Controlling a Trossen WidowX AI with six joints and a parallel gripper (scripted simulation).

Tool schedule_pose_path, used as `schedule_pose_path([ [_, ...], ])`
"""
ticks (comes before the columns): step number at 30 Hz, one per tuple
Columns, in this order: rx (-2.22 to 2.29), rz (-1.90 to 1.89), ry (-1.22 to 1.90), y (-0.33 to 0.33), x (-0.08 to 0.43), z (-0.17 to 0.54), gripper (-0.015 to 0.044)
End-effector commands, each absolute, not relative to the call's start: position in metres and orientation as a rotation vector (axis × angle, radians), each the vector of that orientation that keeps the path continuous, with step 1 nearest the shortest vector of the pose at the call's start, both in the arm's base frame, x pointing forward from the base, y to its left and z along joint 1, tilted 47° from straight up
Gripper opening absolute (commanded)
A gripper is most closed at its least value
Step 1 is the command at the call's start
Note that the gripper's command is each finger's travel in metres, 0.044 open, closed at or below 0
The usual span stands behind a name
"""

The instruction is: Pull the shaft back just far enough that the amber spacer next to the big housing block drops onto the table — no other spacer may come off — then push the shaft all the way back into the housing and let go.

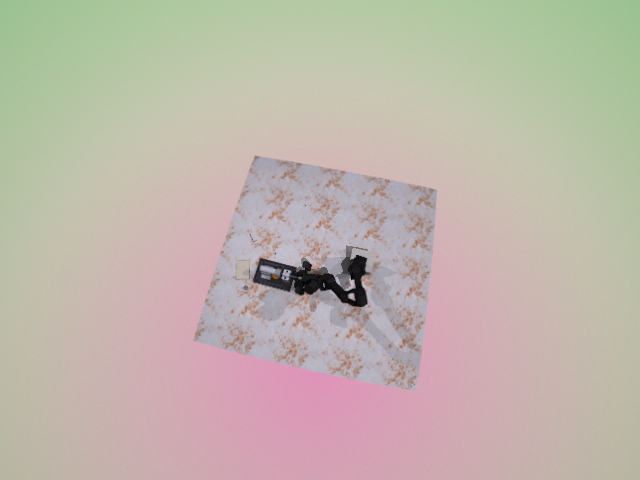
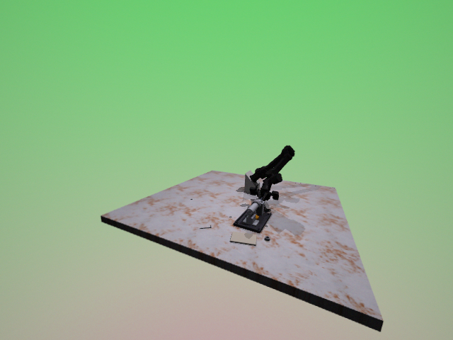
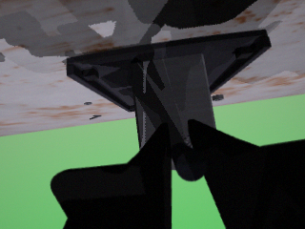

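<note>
My gripper is shut on the shaft, at the right end of the dark base. The shaft shows as a dark round end just below my fingertips in the wrist view. A grey upright block stands on the base in front of the fingers. A light grey cylinder lies along the base's length. The amber spacer is low over the base, off to one side of the cylinder. Other spacers and the shaft's depth cannot be made out.
A beige plate lies beyond the base's far end, with a small grey ring near it. A thin dark hooked piece lies to one side. A pale panel stands by the arm's foot.
</note>
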State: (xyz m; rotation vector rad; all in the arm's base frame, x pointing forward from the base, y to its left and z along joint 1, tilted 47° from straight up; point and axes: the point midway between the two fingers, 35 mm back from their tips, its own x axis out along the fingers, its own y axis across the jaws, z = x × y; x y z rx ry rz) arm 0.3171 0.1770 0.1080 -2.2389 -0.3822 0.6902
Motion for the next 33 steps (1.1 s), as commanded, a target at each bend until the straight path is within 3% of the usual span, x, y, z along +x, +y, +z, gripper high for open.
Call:
schedule_pose_path([
  [1,-2.244,0.687,-0.38,0.1768,0.32,0.1087,0.0],
  [20,-2.244,0.686,-0.38,0.1771,0.3244,0.1091,0.0],
  [33,-2.238,0.693,-0.384,0.177,0.3194,0.1083,0.0341],
])
